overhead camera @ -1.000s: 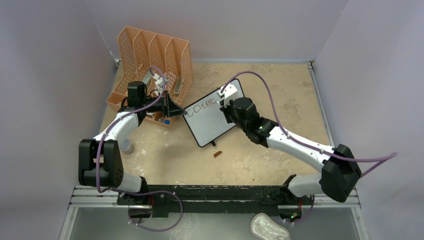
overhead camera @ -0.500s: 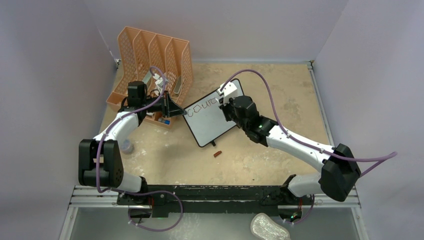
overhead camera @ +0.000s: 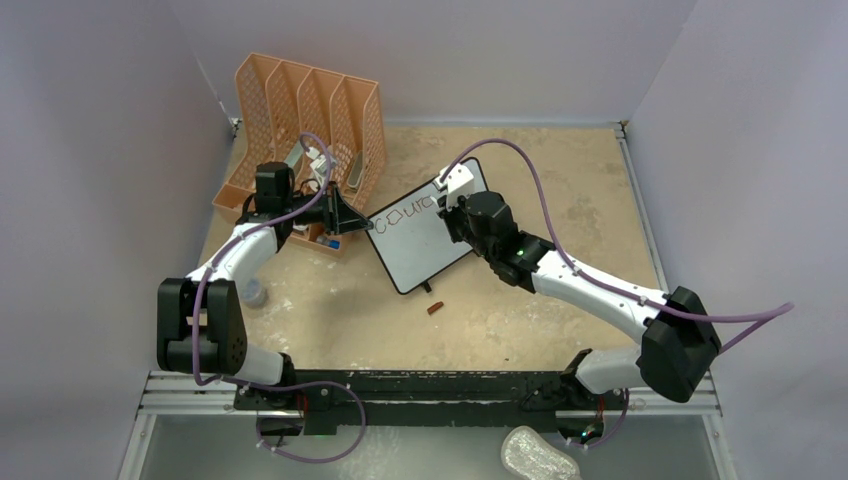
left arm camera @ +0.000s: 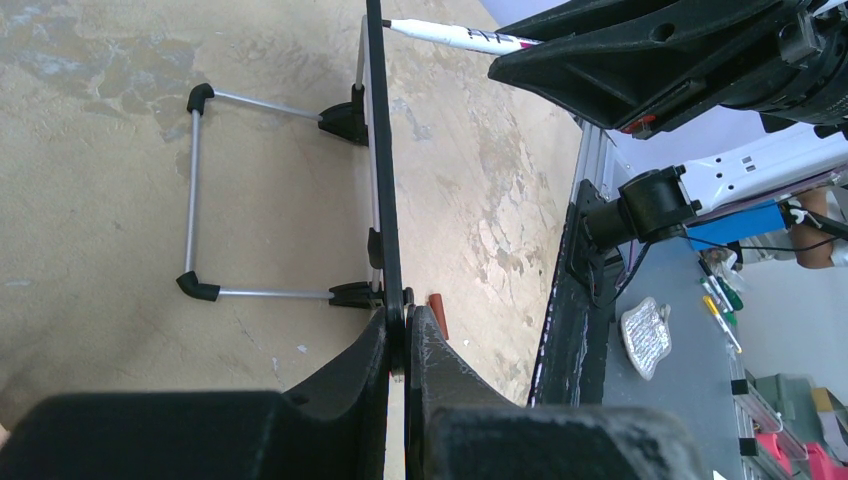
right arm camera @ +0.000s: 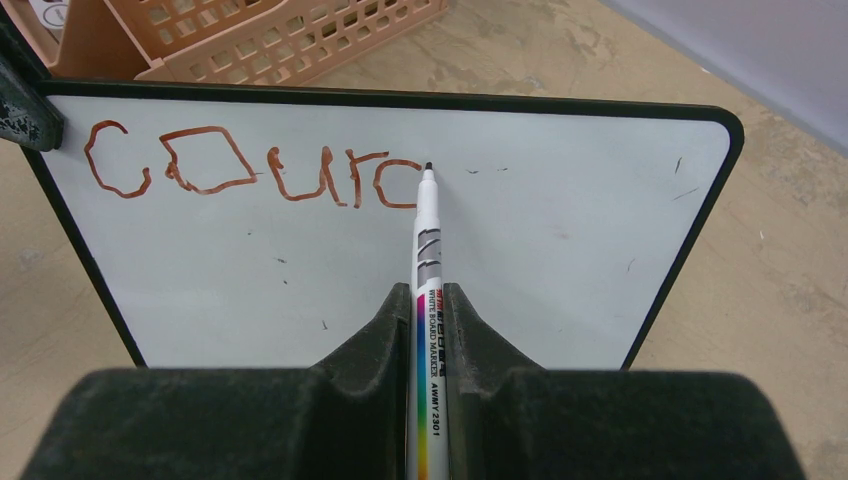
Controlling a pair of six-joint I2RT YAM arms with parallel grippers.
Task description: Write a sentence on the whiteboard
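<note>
Whiteboard (overhead camera: 425, 250): stands on its wire feet at the centre of the table (overhead camera: 560, 200). An orange file organizer (overhead camera: 300, 120) is at its 10 o'clock, and a small reddish cap (overhead camera: 435, 308) lies at its 6 o'clock. Left hand (left arm camera: 398, 322): clamped on the board's 9 o'clock edge, evidently bracing it against pen pressure. Right hand (right arm camera: 428, 292): closed tight on a whiteboard marker (right arm camera: 427, 240), whose tip appears to touch the face. Sentence (right arm camera: 250, 170): partial, reddish-brown "courc" along the upper line. The tip sits at the last letter's 3 o'clock side, so most words remain to be written.

White links (overhead camera: 590, 288), black joints (overhead camera: 680, 352), purple cables (overhead camera: 497, 145), black left gripper (left arm camera: 398, 325).
</note>
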